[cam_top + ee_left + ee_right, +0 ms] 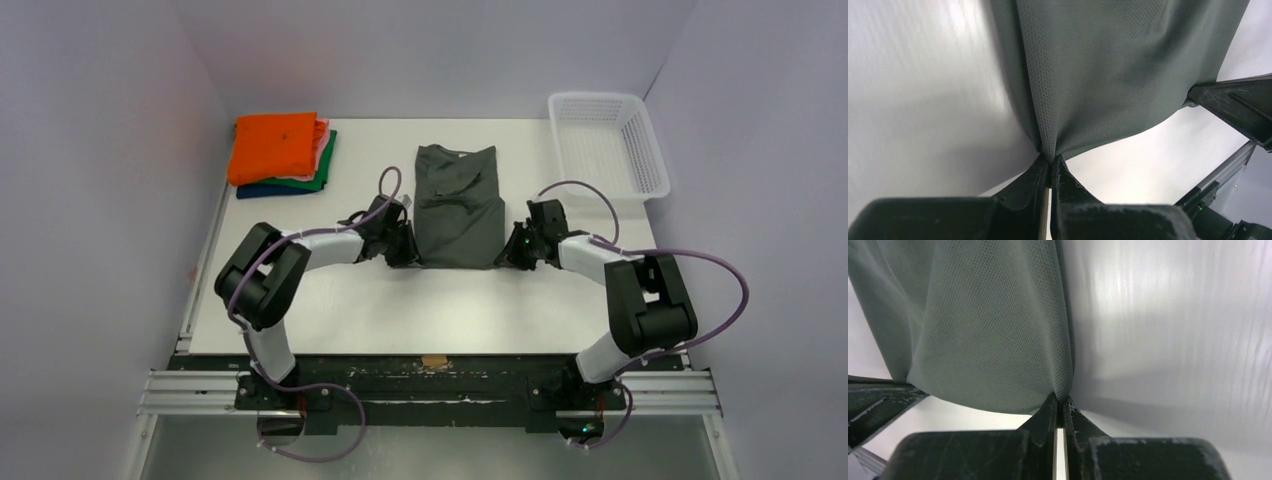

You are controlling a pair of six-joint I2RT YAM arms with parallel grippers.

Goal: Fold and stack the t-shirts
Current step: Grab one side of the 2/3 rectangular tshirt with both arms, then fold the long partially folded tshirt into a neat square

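— White walls [430, 50] closed in a pale table [400, 310] on three sides. What stood out first?

— The arms! The left arm [270, 275] and the right arm [640, 295] reached in from the metal rail [430, 395] at the near edge, elbows out, wrists turned toward each other.

— And between them?

— The charcoal-grey shirt [460, 205], right in the middle of the table. It was folded into a long narrow panel running away from the arms and wrinkled across its middle.

— Anything in the corners?

— Far right, a white mesh basket [594, 97], well apart from that shirt. Far left, the folded stack: the orange shirt [275, 145] on top, the pink shirt [323, 130] peeking out beneath it, then the green shirt [325, 165], and the dark blue shirt [262, 190] at the bottom.

— Down to the small stuff. The pincers?

— The left gripper [405, 250] was pinching the grey shirt's near left corner. Its wrist view showed the left fingers [1033, 185] pressed together on a peak of fine mesh-weave cloth. The right gripper [515, 250] matched it on the near right corner, with the right fingers [1043, 420] clamped on the fabric just the same.
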